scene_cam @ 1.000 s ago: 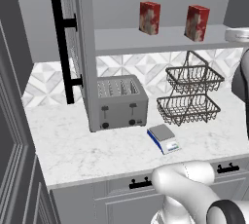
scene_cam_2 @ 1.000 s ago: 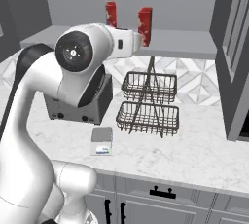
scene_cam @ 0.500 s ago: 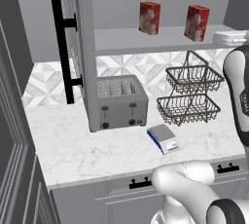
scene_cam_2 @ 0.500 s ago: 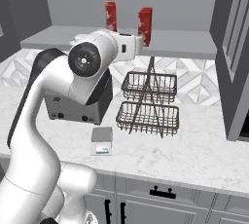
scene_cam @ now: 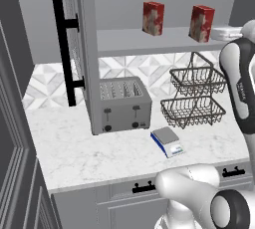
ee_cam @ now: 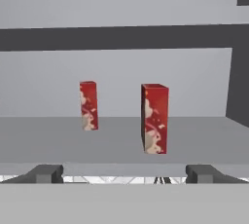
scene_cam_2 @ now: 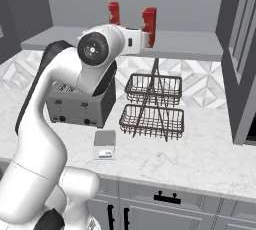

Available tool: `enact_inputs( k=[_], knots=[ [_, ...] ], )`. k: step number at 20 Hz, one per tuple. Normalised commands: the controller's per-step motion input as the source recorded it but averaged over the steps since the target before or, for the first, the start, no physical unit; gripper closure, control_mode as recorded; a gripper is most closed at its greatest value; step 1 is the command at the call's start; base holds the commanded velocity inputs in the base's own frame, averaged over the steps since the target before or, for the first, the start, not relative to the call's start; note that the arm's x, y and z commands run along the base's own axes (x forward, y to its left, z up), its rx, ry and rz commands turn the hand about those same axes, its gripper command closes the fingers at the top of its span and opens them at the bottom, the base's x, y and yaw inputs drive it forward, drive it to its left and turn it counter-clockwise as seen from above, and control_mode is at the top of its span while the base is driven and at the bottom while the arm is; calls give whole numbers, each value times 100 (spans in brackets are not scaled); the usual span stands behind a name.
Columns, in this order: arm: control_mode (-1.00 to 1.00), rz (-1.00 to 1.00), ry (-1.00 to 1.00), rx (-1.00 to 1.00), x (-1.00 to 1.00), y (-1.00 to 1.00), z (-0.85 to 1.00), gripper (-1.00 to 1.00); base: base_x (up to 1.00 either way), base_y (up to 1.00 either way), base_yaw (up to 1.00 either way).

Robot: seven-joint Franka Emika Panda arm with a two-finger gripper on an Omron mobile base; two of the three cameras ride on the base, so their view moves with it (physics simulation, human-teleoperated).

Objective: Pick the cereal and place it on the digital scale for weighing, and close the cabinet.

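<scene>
Facing the open cabinet (scene_cam: 79,49), I hold my gripper (ee_cam: 124,173) level with its inner shelf (ee_cam: 121,140), fingers (ee_cam: 46,173) spread wide with nothing between them. Two red boxes stand upright on that shelf, well apart from each other. In the hand view the nearer cereal (ee_cam: 155,118) sits almost straight ahead of my gripper, slightly to the right of centre, while the other red box (ee_cam: 88,105) stands farther back and to the left. From the left base view the same two boxes show on the shelf, the cereal (scene_cam: 201,23) toward the right. One cabinet door (scene_cam: 67,49), with its long black bar handle (scene_cam: 63,56), swings out to the left. Below the shelf, on the marble counter (scene_cam: 84,156), a grey toaster (scene_cam: 124,104) sits beside a two-tier wire basket (scene_cam: 196,98). Just in front of them lies the digital scale (scene_cam: 167,141), a flat blue base with a pale top plate that is bare. In the right base view my gripper (scene_cam_2: 146,39) sits close in front of the cereal (scene_cam_2: 149,24), not touching it.
</scene>
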Motion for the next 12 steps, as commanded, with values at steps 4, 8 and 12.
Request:
enact_inputs(
  k=[4,8,12],
  knots=[
    [-100,0,1,0,29,-8,13,-100,0,0,0],
    [-100,0,7,0,22,-11,9,-100,0,0,0],
    [-100,0,5,0,17,-24,6,-100,0,0,0]
  ],
)
